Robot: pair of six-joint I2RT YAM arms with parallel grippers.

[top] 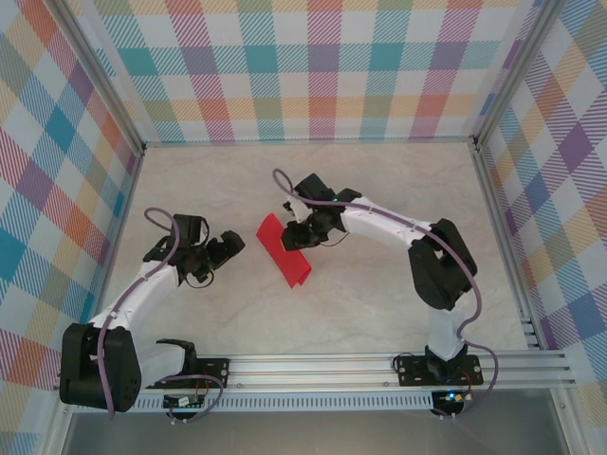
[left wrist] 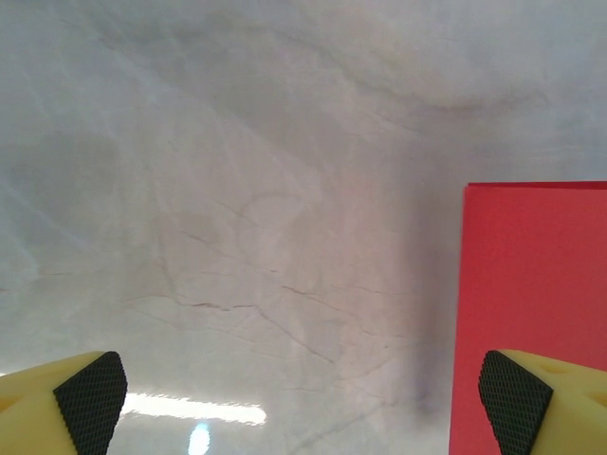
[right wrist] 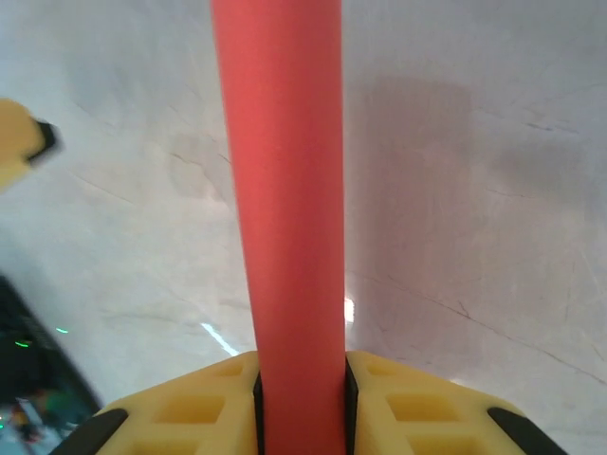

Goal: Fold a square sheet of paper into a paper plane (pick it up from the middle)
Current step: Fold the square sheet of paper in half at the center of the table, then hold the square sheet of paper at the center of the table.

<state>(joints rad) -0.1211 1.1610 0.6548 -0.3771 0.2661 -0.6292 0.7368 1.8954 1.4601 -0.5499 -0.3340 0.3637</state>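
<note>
Mid-table, I am holding the paper (top: pixel 285 248), folded to a narrow band, in the right gripper (top: pixel 302 230); the jaws are pinching it from both sides. I am judging this a mid-fold step, with no dart shape yet. The left gripper (top: pixel 230 245) is hovering just beside the paper, jaws wide, holding nothing. Next move: left pinning the band, right creasing. Both arms are reaching inward, elbows bent.

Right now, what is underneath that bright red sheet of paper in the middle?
Around the bright red sheet of paper, pinched in the right gripper, I see pale marbled tabletop and the paper's shadow. The strip of table directly beneath it is covered from view.
</note>
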